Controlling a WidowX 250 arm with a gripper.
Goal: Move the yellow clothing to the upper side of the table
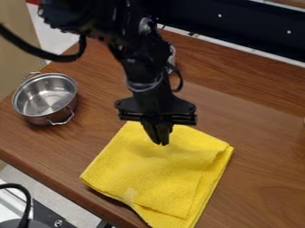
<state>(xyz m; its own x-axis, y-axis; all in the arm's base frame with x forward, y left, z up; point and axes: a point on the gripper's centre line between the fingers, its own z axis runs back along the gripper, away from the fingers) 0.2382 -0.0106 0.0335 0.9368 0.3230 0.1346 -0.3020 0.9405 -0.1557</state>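
Note:
The black gripper points down over the upper part of the yellow cloth, its two fingers shut together. Whether the tips touch the cloth or hang just above it, I cannot tell. Folded in layers, the cloth lies at the lower middle of the wooden table, with one corner close to the front edge. The gripper hides a bit of its top corner.
A steel pot with two handles stands on the left side of the table. Behind the arm, a small object is partly hidden. A black rail runs along the back edge.

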